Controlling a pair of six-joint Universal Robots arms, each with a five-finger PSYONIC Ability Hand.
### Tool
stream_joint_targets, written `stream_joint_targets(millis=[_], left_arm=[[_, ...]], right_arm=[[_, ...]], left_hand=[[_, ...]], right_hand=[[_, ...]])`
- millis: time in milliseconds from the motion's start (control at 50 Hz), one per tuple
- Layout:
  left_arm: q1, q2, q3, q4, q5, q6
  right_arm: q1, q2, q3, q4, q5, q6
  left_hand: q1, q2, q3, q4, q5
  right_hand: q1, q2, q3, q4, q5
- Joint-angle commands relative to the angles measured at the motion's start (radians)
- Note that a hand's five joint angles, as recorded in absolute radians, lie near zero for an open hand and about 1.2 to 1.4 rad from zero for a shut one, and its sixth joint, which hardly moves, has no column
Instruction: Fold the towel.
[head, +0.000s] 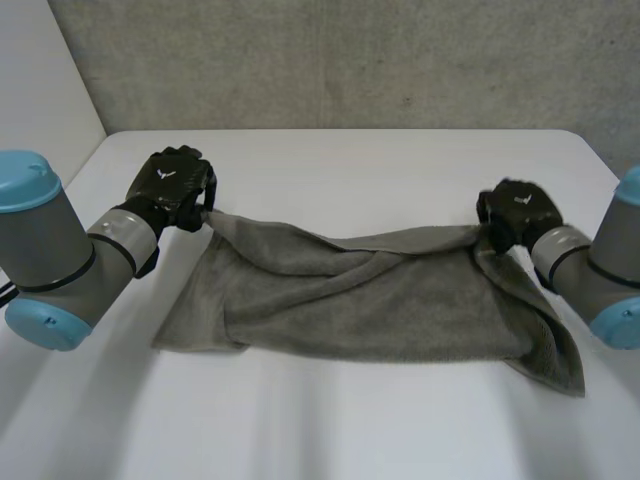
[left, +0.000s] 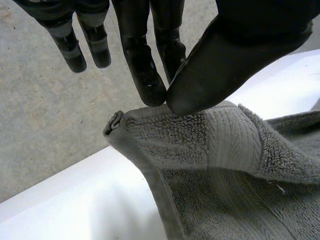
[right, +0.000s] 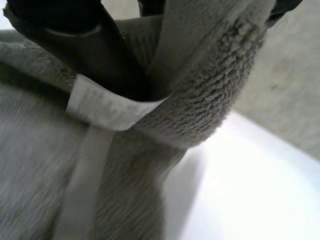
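Grey towel (head: 370, 300) sprawls across the white tabletop (head: 330, 160), its near edge lying flat and its far edge raised. At the far left corner the left hand (head: 172, 188) pinches the cloth between thumb and fingers; the right hand (head: 515, 212) clenches the far right corner. Folding looks barely begun: next, both corners should travel together toward the near edge.

The left arm (head: 70, 255) reaches in from the table's left edge. Its left hand (head: 175, 188) is raised near the far-left corner, with the thumb and two fingers (left: 145, 75) pinching a towel (head: 360, 290) corner and the other fingers straight. The right arm (head: 590, 270) enters from the right edge, and the right hand (head: 515, 212) is clamped on the towel's opposite end.
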Motion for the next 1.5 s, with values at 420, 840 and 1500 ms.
stream_joint_targets(millis=[420, 840, 1500], left_arm=[[0.025, -0.007, -0.089, 0.013, 0.007, 0.005], [0.009, -0.134, -0.043, 0.024, 0.009, 0.072], [-0.021, -0.048, -0.105, -0.040, 0.072, 0.178]], right_arm=[[-0.119, -0.221, 0.216, 0.089, -0.183, -0.020], [-0.117, -0.210, 0.222, 0.092, -0.196, -0.027], [-0.117, -0.207, 0.224, 0.089, -0.196, -0.039]], left_hand=[[0.098, 0.061, -0.058, -0.066, 0.065], [-0.680, -0.716, -0.058, -0.066, -0.713], [-0.706, -0.743, -0.058, -0.066, -0.739]], right_hand=[[0.086, 0.120, -0.052, -0.076, 0.069], [0.086, 0.120, -0.052, -0.076, 0.069], [0.086, 0.120, -0.052, -0.076, 0.069]])
